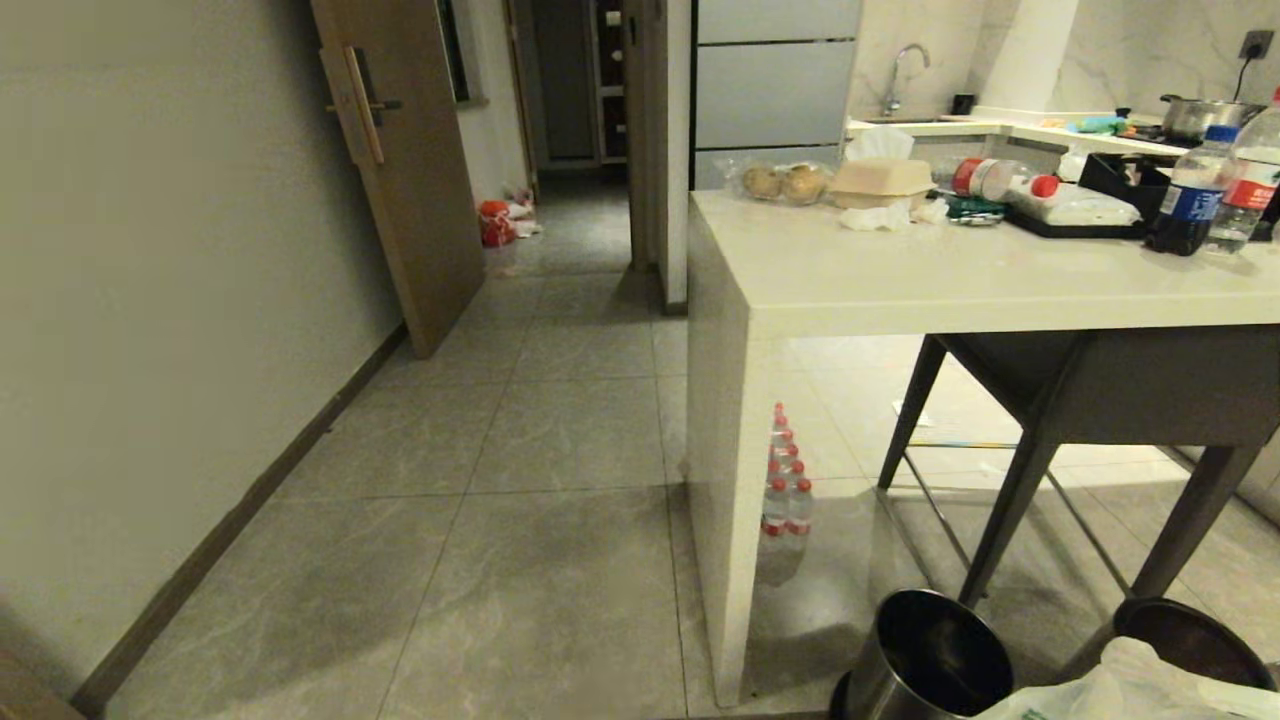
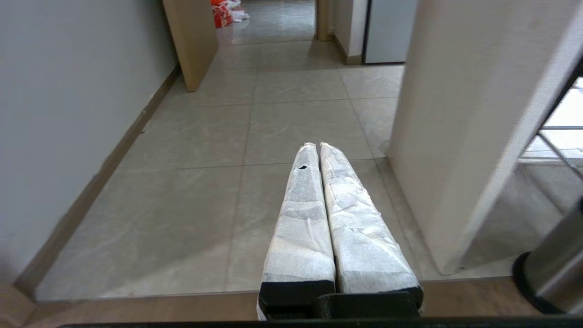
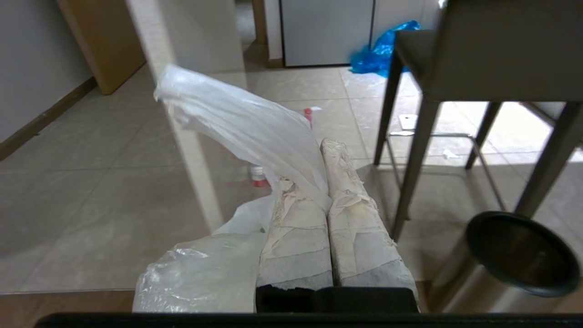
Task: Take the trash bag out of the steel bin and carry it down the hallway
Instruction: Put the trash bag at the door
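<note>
The right end effector [image 3: 319, 150] pinches the trash bag [image 3: 255, 136], already out of the steel bin [image 1: 925, 660]. The hallway [image 1: 560, 400] runs toward 12 o'clock. Left end effector [image 2: 317, 146] pressed together, empty

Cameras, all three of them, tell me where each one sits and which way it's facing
Head view: high on the robot, looking forward and down the hallway; none of the robot's body shows, only the trash bag and steel bin at the lower edge.
Left wrist view: behind the left gripper, shut and empty, facing the hallway floor.
Right wrist view: behind the right gripper, shut on the trash bag, facing the stool.
Shared: all three show the wooden door; head and right wrist views share the bag.
</note>
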Available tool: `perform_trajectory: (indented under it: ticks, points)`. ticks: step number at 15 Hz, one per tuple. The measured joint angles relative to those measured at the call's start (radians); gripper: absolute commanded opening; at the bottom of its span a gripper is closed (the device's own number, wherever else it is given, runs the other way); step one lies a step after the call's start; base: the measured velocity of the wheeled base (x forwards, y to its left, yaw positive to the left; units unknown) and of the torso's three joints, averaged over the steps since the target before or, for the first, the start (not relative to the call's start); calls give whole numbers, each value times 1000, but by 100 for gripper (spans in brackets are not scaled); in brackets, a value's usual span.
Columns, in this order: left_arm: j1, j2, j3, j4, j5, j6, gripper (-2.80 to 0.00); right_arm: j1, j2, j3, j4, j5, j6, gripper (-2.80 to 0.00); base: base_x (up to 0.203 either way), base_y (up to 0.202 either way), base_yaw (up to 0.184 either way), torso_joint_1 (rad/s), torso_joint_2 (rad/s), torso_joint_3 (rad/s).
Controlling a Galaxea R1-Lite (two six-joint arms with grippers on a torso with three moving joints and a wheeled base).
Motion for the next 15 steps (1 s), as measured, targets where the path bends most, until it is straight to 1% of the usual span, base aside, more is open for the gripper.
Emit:
perform_trajectory:
  ticks: [15]
  points:
    - [0, 0, 0, 0, 0, 0, -280, 0, 0, 0, 0, 0, 0, -280, 0, 192, 0, 2, 3, 2]
